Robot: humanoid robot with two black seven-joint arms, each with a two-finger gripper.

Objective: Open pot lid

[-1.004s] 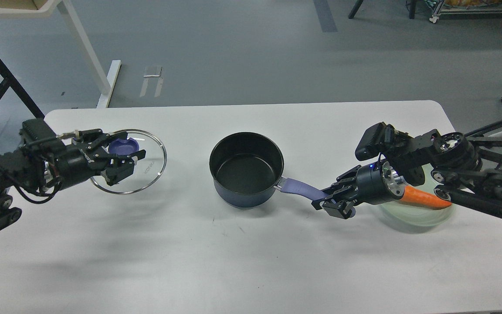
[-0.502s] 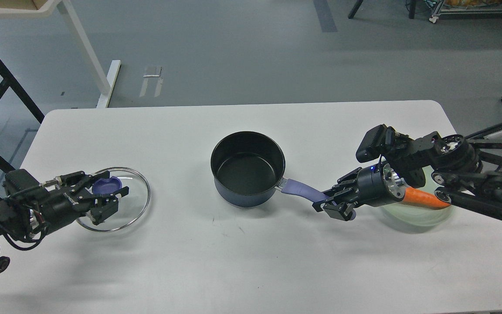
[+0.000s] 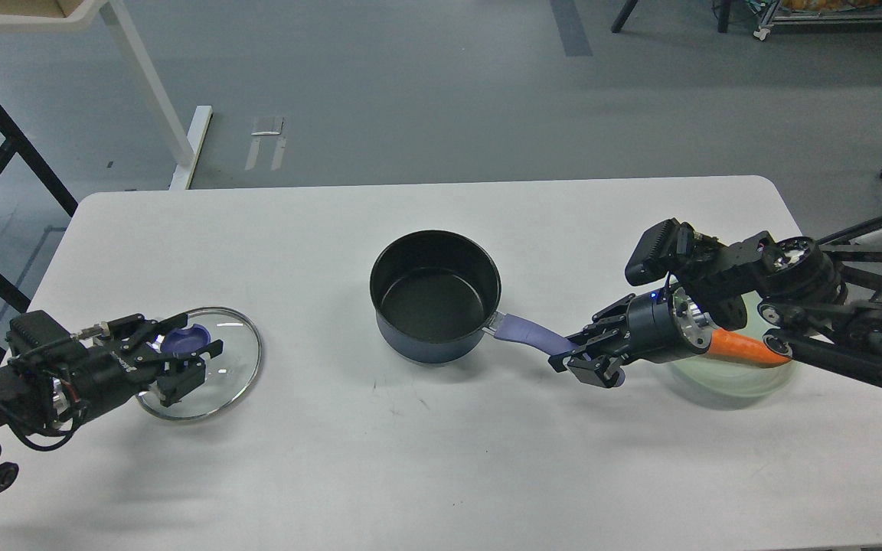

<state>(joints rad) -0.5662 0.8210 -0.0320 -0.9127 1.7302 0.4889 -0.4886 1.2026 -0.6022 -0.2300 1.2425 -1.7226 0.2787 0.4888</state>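
Left claw (image 3: 184, 358): black, two-fingered, fingers set either side of the round purple knob (image 3: 182, 337) of the glass lid (image 3: 215, 366). Fingers are opening around the knob, so it is letting go of the lid. Lid is a clear disc with a thin metal rim, lying low over the left part of the table (image 3: 441, 459); whether the rim touches the surface cannot be told. Lid is well apart from the saucepan (image 3: 435, 297), so the pot stands uncovered.

Right claw (image 3: 590, 363): black fingers clamped around the far end of the saucepan handle (image 3: 529, 334), a smooth purple bar running from the pot wall toward the right. Grip is closed on the handle.

Saucepan: round, straight-walled, dark blue outside, matte black non-stick inside, nothing visible in it. Sits upright near the table centre.

Behind the right wrist: a pale translucent plate (image 3: 724, 379), shallow and round, with an orange carrot (image 3: 747, 348) lying on it, tapered end pointing right. Both partly hidden by the arm.

Table: white, smooth, rounded corners.
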